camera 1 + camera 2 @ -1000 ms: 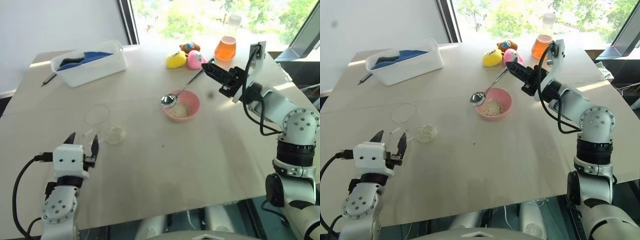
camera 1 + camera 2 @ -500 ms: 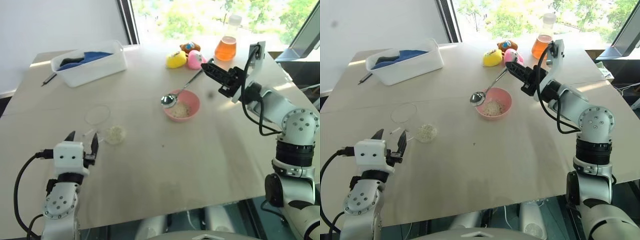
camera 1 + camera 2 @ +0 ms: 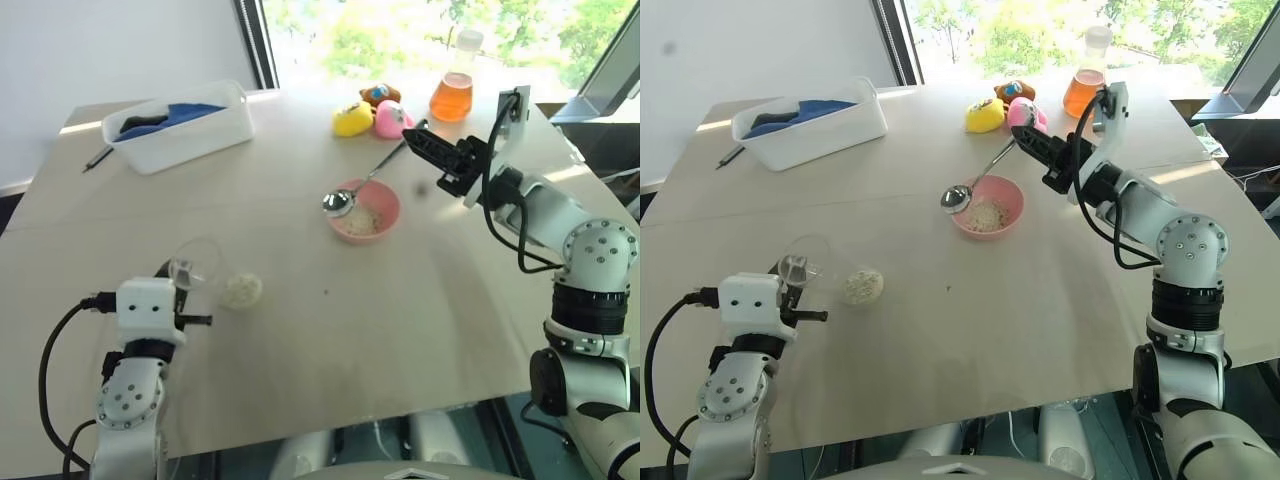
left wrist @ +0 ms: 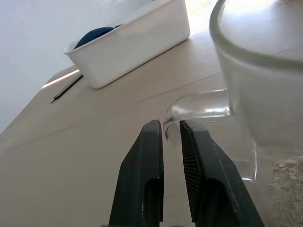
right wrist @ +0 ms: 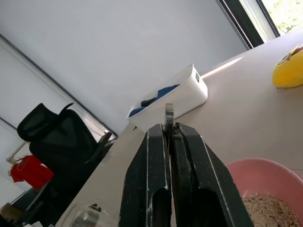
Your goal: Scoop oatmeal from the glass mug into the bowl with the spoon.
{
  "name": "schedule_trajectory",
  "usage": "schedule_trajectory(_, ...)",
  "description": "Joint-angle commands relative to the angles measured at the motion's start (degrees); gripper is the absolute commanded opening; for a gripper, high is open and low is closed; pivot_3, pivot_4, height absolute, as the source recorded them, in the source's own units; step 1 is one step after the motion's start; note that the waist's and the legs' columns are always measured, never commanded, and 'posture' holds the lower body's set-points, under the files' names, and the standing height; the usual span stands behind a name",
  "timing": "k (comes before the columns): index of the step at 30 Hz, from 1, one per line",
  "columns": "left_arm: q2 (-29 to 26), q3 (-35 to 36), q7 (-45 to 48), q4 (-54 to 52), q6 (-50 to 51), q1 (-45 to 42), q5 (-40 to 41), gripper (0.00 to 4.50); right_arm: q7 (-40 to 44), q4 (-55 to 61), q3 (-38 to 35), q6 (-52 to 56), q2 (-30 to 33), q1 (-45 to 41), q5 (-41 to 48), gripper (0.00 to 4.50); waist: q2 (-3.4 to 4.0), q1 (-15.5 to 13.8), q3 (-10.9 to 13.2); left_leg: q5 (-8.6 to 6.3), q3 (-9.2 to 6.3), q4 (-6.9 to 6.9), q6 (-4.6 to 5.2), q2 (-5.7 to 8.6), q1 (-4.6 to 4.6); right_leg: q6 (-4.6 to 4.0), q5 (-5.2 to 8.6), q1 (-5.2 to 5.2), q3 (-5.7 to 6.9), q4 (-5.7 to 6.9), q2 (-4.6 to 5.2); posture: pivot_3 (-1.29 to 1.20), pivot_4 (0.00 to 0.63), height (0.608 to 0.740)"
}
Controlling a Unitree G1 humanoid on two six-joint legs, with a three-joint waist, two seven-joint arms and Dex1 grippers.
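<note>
The left gripper [image 4: 171, 130] has its two black fingers drawn nearly together on the clear handle of the glass mug [image 3: 196, 262], pinching it at the lower left of the left eye view. The mug stands about upright, its rim up and its base around a clump of oatmeal [image 3: 241, 290] that shows through the glass just to the right of the gripper. In the left wrist view the mug's wall rises large beside the fingers, with beige flakes at its foot.

The right gripper [image 3: 418, 137], in the upper right of the left eye view, is clamped tight on the thin handle of the spoon [image 3: 338, 202]. The handle slants down and left from the fingers, and the shiny head hangs at the left rim of the bowl [image 3: 386, 220], which sits near the centre of the table [image 3: 420, 310] and holds a small heap of oatmeal.

Behind the bowl, toward the window, stand a yellow toy [image 3: 352, 120], a pink toy [image 3: 391, 119] and a flask of orange liquid [image 3: 451, 95]. At the upper left lies a white tub [image 3: 190, 135] with blue cloth inside, and a dark pen [image 3: 98, 158] beside it.
</note>
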State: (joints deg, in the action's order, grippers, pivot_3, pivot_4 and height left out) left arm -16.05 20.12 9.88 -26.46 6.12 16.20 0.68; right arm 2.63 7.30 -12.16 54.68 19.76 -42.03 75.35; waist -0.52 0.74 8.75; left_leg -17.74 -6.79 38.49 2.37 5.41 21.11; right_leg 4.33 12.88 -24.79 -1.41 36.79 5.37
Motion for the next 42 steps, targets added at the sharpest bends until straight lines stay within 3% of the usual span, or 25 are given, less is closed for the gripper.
schedule_trajectory(1,-0.36,0.08,-0.59,-0.73,-0.04,-0.37,-0.51,0.64,0.74,2.59,-1.47,-1.0,0.11,-0.35,0.43,0.0,0.0,-0.03,0.0,0.0,-0.01,0.0,0.0,0.0,0.0,0.0,0.0,0.0,0.0,0.0,0.0,0.0,0.15,0.74)
schedule_trajectory(2,-0.36,-0.03,-0.54,-0.75,-0.05,-0.41,-0.54,0.64,0.72,2.63,-1.5,-1.0,0.12,-0.31,0.4,0.0,0.0,-0.02,0.0,0.0,0.0,0.0,0.0,0.0,0.0,0.0,0.0,0.0,0.01,0.0,0.0,0.0,0.15,0.74)
schedule_trajectory(5,-0.54,-0.13,-0.53,-0.37,0.1,-0.92,-0.56,0.06,0.52,2.77,-1.54,-0.93,0.07,-0.32,0.47,0.0,0.0,-0.05,-0.01,0.0,0.0,0.0,0.0,0.0,0.0,0.0,0.0,0.0,0.0,0.0,0.0,0.0,0.15,0.74)
schedule_trajectory(20,-1.42,-0.1,0.22,2.37,-0.6,-3.69,1.06,0.06,0.68,3.33,-1.45,-1.39,0.13,-0.7,-0.61,0.0,0.06,-0.06,-0.04,0.0,0.01,0.0,-0.01,0.0,-0.03,0.0,0.0,0.01,-0.01,0.03,0.0,0.0,0.15,0.74)
schedule_trajectory(30,-3.19,-3.87,1.72,0.15,4.69,-13.67,1.96,0.06,-1.61,4.58,0.39,-1.11,-4.06,-8.77,2.7,0.0,0.07,0.08,-0.02,0.01,-0.01,0.01,-0.01,0.0,-0.01,0.0,0.0,-0.03,0.0,0.06,-0.02,0.0,0.15,0.74)
schedule_trajectory(38,-3.94,-9.73,3.11,2.65,6.78,-23.63,1.05,0.06,3.52,3.93,5.98,-1.95,-5.9,-11.81,-4.34,0.0,0.07,0.14,-0.03,0.01,-0.03,0.04,-0.02,0.02,0.12,0.0,0.0,-0.14,0.04,0.05,-0.02,0.0,0.15,0.74)
schedule_trajectory(42,-3.6,-11.23,4.06,3.67,7.15,-25.97,1.83,0.06,6.98,3.33,10.42,-3.16,-5.1,-11.14,-11.99,0.0,0.07,0.42,-0.02,0.01,-0.01,0.05,-0.02,0.04,0.19,0.0,-0.01,-0.24,0.01,0.05,-0.02,0.0,0.15,0.74)
